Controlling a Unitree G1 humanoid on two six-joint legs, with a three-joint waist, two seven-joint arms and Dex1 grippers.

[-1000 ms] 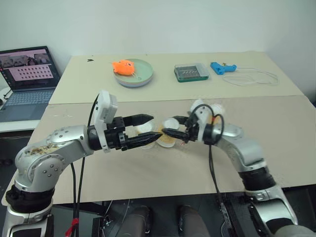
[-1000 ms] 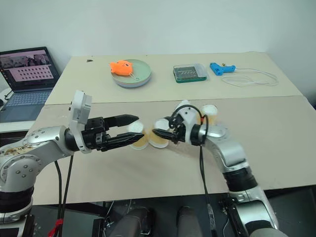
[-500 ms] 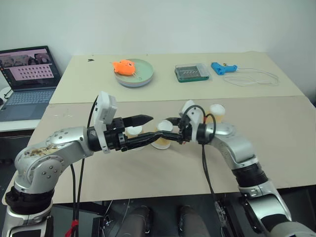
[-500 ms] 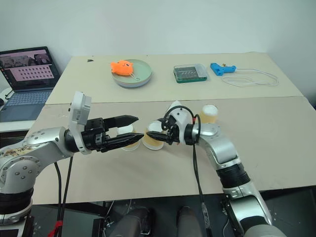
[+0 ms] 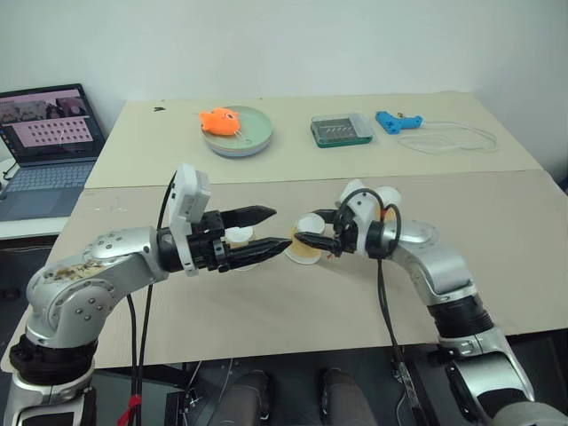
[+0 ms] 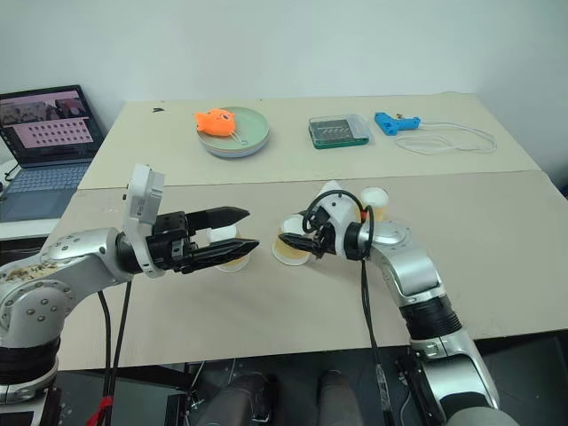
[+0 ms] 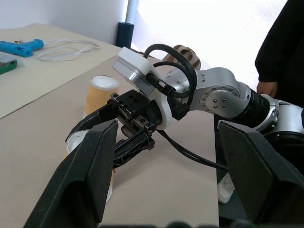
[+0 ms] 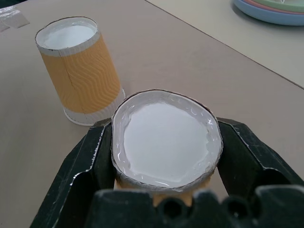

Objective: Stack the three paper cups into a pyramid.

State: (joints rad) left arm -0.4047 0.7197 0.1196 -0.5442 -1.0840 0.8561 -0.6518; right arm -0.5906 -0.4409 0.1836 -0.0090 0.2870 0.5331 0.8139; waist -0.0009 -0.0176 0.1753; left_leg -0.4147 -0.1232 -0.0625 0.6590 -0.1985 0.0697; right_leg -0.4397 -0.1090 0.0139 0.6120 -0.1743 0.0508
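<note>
Your beige tabletop (image 5: 266, 319) runs from an open laptop (image 5: 49, 133) past a green plate (image 5: 257, 133) holding an orange toy fish (image 5: 222, 120). The left pincer (image 5: 271, 232) hovers with jaws apart and empty, with one upside-down pale orange paper cup (image 5: 236, 236) behind its tips. The right pincer (image 5: 311, 238) is clamped on a second cup (image 8: 166, 142); the third (image 5: 388, 199) stands just behind its wrist.
</note>
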